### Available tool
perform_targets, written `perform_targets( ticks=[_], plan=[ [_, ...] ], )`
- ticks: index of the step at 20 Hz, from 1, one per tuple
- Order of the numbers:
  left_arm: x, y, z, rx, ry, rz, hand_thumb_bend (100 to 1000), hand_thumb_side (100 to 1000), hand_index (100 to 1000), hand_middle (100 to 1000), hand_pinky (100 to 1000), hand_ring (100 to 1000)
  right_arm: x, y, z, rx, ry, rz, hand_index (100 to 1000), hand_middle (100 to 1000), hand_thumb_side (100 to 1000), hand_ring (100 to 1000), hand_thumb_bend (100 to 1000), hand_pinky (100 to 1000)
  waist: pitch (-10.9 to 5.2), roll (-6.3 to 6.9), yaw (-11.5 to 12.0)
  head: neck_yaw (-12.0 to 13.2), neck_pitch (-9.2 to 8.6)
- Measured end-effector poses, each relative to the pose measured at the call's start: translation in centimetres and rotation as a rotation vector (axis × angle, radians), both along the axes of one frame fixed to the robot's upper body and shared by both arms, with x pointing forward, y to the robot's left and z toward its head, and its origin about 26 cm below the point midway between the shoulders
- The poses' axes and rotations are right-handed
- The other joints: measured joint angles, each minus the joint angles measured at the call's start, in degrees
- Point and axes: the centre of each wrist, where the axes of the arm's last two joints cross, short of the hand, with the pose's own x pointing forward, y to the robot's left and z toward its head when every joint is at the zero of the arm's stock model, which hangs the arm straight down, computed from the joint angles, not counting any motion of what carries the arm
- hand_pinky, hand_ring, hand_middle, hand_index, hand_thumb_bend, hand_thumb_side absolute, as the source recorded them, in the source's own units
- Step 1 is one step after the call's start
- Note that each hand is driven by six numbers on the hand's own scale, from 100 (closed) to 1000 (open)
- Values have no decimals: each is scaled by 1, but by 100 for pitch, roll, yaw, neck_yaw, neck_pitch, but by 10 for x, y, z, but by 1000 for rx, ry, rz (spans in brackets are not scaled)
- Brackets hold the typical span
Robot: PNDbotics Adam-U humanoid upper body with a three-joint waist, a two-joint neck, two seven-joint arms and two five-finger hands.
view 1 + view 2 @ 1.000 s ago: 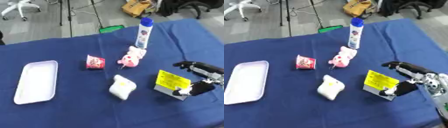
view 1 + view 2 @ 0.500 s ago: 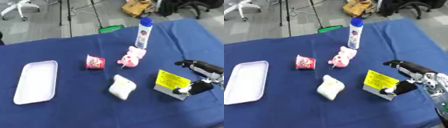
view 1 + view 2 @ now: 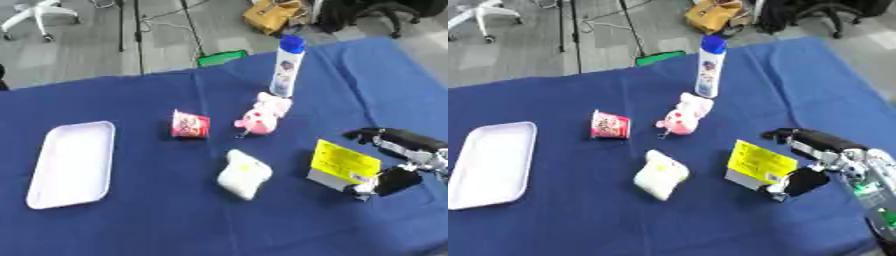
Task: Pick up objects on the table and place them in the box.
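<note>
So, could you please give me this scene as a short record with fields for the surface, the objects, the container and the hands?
surface: table with blue cloth
container: white tray, at the left, nothing in it
upright: white bottle with blue cap, far side
middle: red cup; pink plush toy; white pouch
right: yellow-labelled box
right robot hand: at the box's right side, thumb near its lower corner, fingers behind it; contact cannot be told
left robot hand: not in view

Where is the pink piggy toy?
The pink toy lies mid-table, just in front of the tall white bottle, with the small red cup to its left.
</note>
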Motion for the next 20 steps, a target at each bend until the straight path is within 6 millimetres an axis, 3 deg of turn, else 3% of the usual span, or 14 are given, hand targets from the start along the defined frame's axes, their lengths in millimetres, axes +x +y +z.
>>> perform_targets(
  ticks=[20],
  plan=[
    [0, 0, 0, 2, -1, -3, 582, 792, 866, 844, 741, 775, 14, -6, -19, 24, 69, -39, 1000, 881, 409, 861, 695, 831, 0, 0, 6, -9, 0]
  ],
)
